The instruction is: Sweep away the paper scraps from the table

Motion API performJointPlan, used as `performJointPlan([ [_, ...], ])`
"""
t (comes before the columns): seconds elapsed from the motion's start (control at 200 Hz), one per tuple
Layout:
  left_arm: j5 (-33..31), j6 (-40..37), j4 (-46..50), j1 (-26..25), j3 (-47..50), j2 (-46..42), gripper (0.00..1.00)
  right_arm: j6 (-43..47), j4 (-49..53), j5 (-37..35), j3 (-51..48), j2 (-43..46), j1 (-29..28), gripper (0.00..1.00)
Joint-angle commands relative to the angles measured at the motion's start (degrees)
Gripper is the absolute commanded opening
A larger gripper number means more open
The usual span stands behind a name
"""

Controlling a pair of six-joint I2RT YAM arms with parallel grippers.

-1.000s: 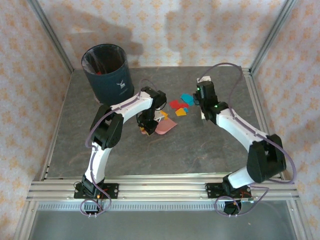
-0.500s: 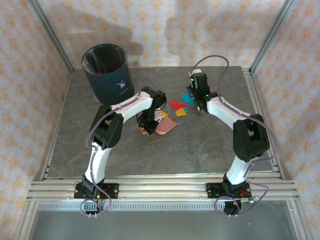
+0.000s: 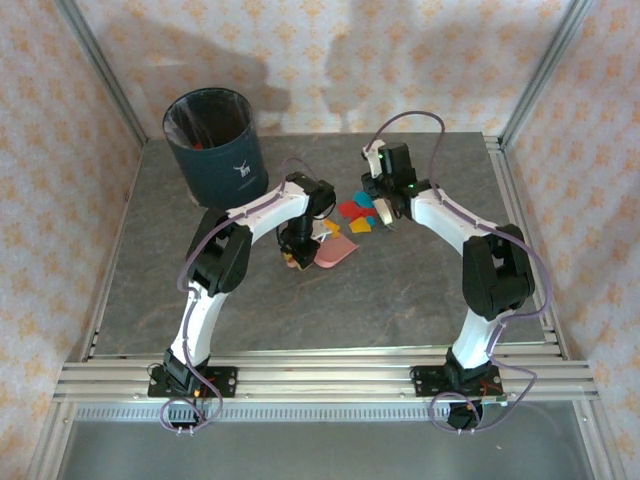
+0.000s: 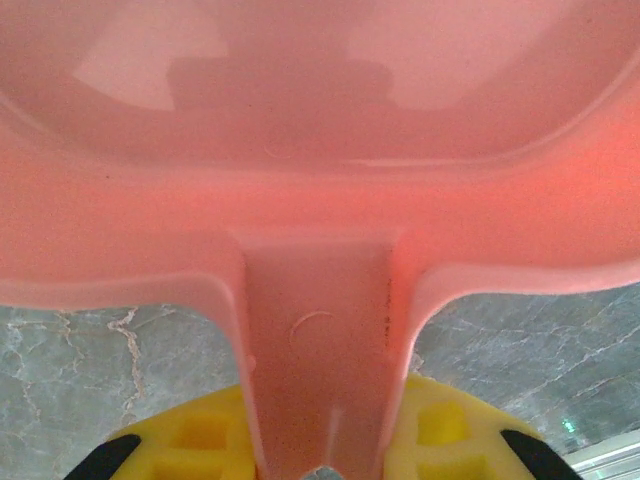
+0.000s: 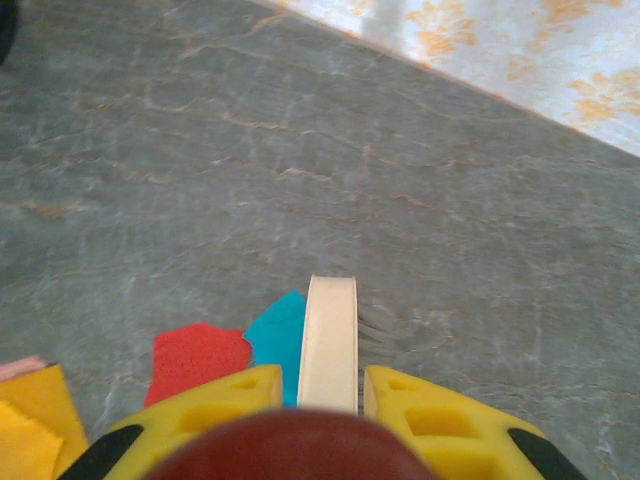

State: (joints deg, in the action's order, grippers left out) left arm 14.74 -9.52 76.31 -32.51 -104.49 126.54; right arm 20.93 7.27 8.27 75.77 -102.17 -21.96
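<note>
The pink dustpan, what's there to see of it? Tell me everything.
The pink dustpan looks like smooth glossy plastic: a shallow scoop with a flat handle. The left gripper is shut on that handle. It sits low at the table centre, beside the paper scraps; whether it touches the table is unclear.

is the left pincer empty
No, the left pincer is clamped on the handle of the pink dustpan.
</note>
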Motion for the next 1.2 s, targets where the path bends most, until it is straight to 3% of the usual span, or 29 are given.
performJointPlan([
  [0.0, 0.0, -0.6, 2.5, 0.3, -2.0, 1.5, 0.0, 1.5, 5.9, 4.9, 0.9, 0.2, -1.8, 0.0],
  [0.856, 0.9, -1.2, 3.2, 0.0, -2.6, 2.4, 0.0, -1.9, 11.0, 10.4, -2.6, 8.0, -10.5, 0.0],
  [1.196, 2.4, -1.7, 0.7, -0.1, 2.4, -1.3, 0.0, -6.4, 7.5, 6.0, -6.6, 13.5, -10.5, 0.0],
])
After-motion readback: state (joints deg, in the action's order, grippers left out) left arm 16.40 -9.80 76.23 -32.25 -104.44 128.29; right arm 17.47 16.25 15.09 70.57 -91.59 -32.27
